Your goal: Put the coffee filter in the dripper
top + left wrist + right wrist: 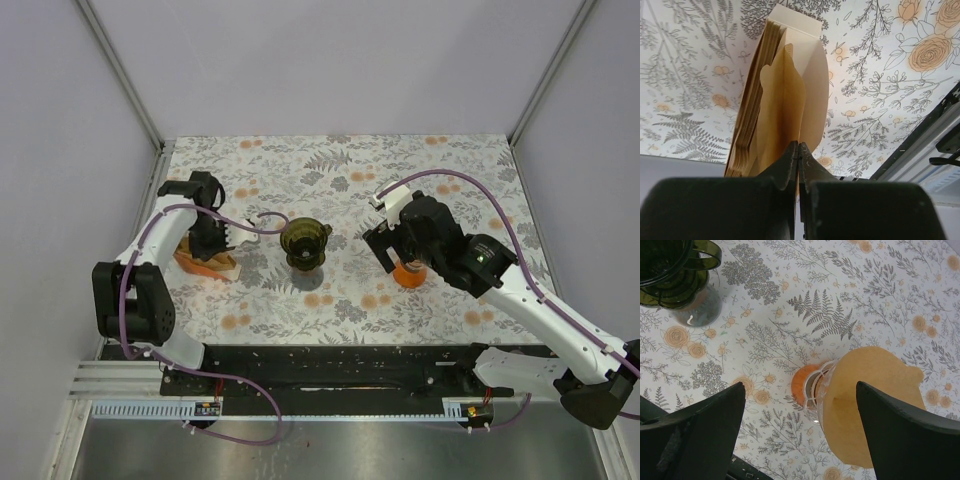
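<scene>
My left gripper (799, 147) is shut on the edge of a brown paper coffee filter (782, 105), which stands upright at the front of a stack of filters in a cream holder (812, 65). In the top view this gripper (212, 240) is over the holder (205, 264) at the left. A dark green glass dripper (305, 243) stands in the middle of the table; its inside looks dark. My right gripper (801, 390) is open above a clear dripper on an orange base (812, 385), which has a brown filter (875, 405) in it.
The green dripper also shows at the top left of the right wrist view (675, 270). The floral tablecloth (330, 170) covers the table. White walls close in the back and both sides. A black rail (330, 365) runs along the near edge.
</scene>
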You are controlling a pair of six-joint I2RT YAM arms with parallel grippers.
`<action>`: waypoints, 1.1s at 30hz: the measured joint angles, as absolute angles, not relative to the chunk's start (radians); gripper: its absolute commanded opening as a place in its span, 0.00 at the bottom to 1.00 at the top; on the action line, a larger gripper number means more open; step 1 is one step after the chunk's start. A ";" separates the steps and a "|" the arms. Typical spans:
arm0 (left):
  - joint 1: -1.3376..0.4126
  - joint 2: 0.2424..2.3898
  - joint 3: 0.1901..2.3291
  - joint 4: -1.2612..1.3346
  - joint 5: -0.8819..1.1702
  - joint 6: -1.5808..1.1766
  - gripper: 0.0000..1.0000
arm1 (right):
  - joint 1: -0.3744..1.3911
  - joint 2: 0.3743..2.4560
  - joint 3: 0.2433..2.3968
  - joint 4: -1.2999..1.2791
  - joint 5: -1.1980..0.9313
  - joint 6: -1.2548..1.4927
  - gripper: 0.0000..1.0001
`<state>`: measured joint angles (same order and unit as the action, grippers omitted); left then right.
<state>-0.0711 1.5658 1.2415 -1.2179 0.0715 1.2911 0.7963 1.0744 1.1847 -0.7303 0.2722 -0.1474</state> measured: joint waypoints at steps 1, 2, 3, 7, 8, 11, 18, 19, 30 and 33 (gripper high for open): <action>-0.071 1.560 1.254 -1.225 0.077 1.291 0.00 | 0.796 1.074 1.185 -0.730 0.270 -0.146 0.99; -0.071 1.554 1.264 -1.233 0.082 1.293 0.00 | 0.796 1.074 1.185 -0.730 0.270 -0.145 0.99; -0.071 1.542 1.278 -1.245 0.090 1.294 0.00 | 0.796 1.074 1.185 -0.730 0.268 -0.144 0.99; -0.071 1.491 1.307 -1.280 0.109 1.306 0.00 | 0.796 1.074 1.185 -0.730 0.267 -0.141 0.99; -0.071 1.485 1.308 -1.286 0.111 1.306 0.00 | 0.796 1.074 1.185 -0.730 0.267 -0.141 0.99; -0.071 1.449 1.311 -1.309 0.125 1.312 0.00 | 0.796 1.074 1.185 -0.730 0.259 -0.137 0.99; -0.071 1.377 1.374 -1.339 0.187 1.311 0.00 | 0.796 1.074 1.217 -0.730 0.211 -0.127 1.00; -0.071 1.364 1.390 -1.339 0.201 1.309 0.00 | 0.796 1.072 1.225 -0.729 0.197 -0.126 1.00; -0.071 1.213 1.548 -1.343 0.419 1.355 0.00 | 0.796 1.132 1.394 -0.653 -0.040 -0.076 0.98; -0.080 1.157 1.565 -1.340 0.474 1.374 0.00 | 0.796 1.244 1.502 -0.608 -0.168 -0.050 0.98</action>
<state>-0.0795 1.1572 1.5646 -1.3399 0.4744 1.3735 0.7956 1.2442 1.5021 -0.6079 -0.1680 -0.0502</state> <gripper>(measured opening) 0.013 0.982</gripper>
